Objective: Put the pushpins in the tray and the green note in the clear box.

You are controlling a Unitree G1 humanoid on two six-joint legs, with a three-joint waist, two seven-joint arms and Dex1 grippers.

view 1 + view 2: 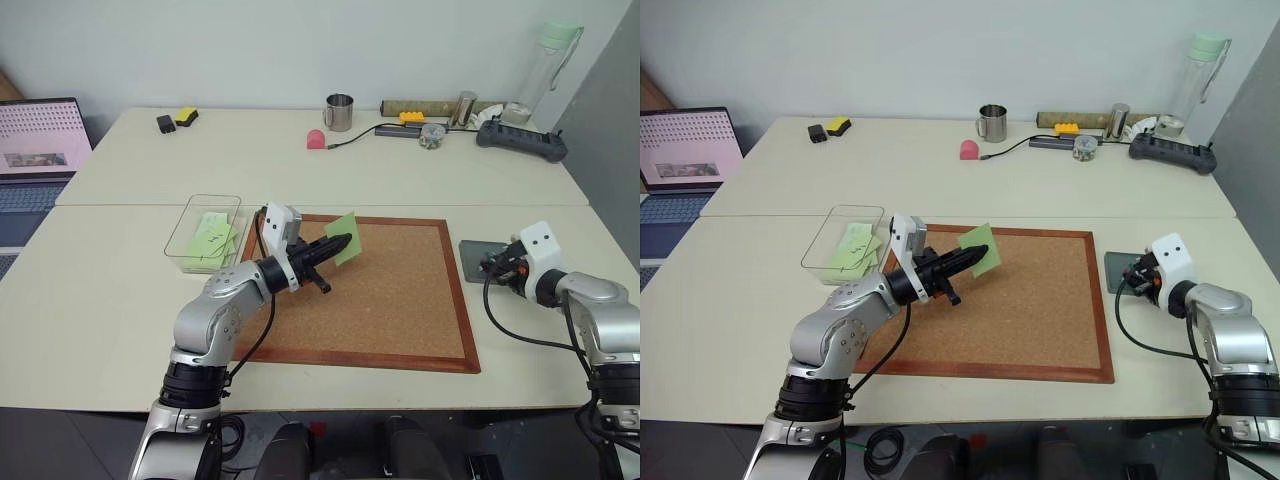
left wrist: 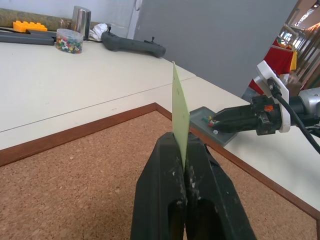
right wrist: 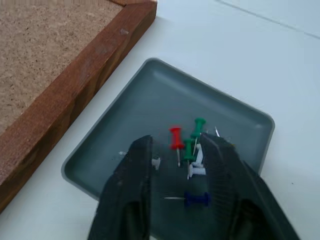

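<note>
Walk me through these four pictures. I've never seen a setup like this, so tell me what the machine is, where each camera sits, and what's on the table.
This is a two-armed humanoid robot at a table. Two pictures come from cameras in its head, looking down over its arms. The other two come from cameras on its wrists, looking along each arm's black jaws.

In the middle lies a cork board. Beside it on the robot's left stands a clear box with green notes inside. On its right sits a small grey tray holding pushpins in red, green, blue and white.

The left gripper is shut on a green note, holding it above the board. The right gripper hovers over the tray, jaws apart, holding nothing.

A laptop, a mug and other odds and ends lie farther back.
</note>
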